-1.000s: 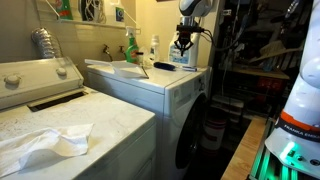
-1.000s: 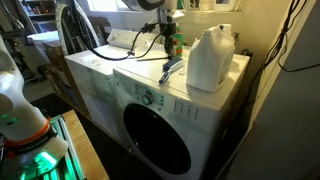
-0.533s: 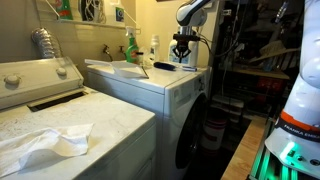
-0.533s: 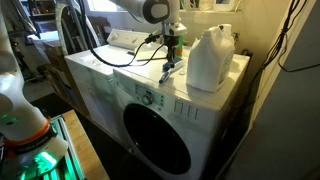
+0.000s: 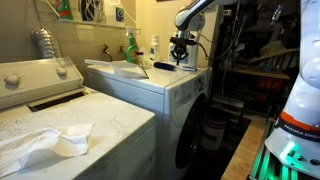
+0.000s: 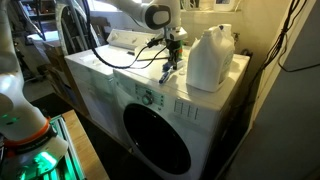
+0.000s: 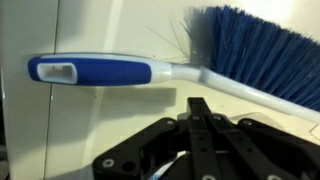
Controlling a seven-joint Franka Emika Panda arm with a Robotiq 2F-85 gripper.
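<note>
A brush with a blue-and-white handle (image 7: 90, 71) and blue bristles (image 7: 258, 48) lies flat on top of the white front-load washer (image 6: 200, 95). It also shows in both exterior views (image 5: 165, 67) (image 6: 168, 71). My gripper (image 7: 200, 104) hangs just above the brush, close to its neck, with its black fingers pressed together and nothing between them. It shows in both exterior views (image 5: 180, 56) (image 6: 173, 52), pointing straight down over the washer top.
A large white jug (image 6: 208, 58) stands on the washer right of the brush. Spray bottles (image 5: 130, 47) and a white bottle (image 5: 154, 47) stand at the back. A white cloth (image 5: 45, 145) lies on the nearer machine. The round washer door (image 6: 155, 140) faces front.
My gripper has come down toward the brush on the washer top. The brush, jug and bottles have not moved.
</note>
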